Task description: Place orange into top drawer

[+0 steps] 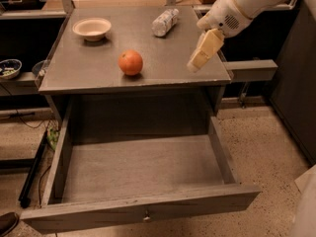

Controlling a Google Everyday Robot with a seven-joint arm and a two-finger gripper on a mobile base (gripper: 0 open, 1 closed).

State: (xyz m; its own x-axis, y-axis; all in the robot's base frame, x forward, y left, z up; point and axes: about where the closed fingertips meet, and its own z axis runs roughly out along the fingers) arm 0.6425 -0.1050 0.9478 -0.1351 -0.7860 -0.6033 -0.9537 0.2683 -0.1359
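At the far left, off the table, a small dish (10,68) sits on a low side shelf. On the grey table (168,63) a cream bowl (92,28) stands upright near the back left corner. Right of it and nearer the front edge is the orange (131,62), resting on the tabletop a little left of centre, well apart from the bowl and touched by nothing. It is round, so it has no long axis and points no clear way; its upper side looks paler than the rest.

Further right, at the back of the table, a clear plastic bottle (165,22) lies on its side, its long axis running from front left to back right.

Right again, the gripper (194,65) hangs over the table's right front corner on a white arm that comes in from the upper right. It slants down and to the left, with its tip towards the orange but well apart from it. I cannot tell whether it is spread or pressed together, and it holds nothing that can be seen.

Below the tabletop, the top drawer (143,167) is pulled out towards the camera. Its long axis runs left to right, and a small knob (146,214) sits at the centre of its front panel.
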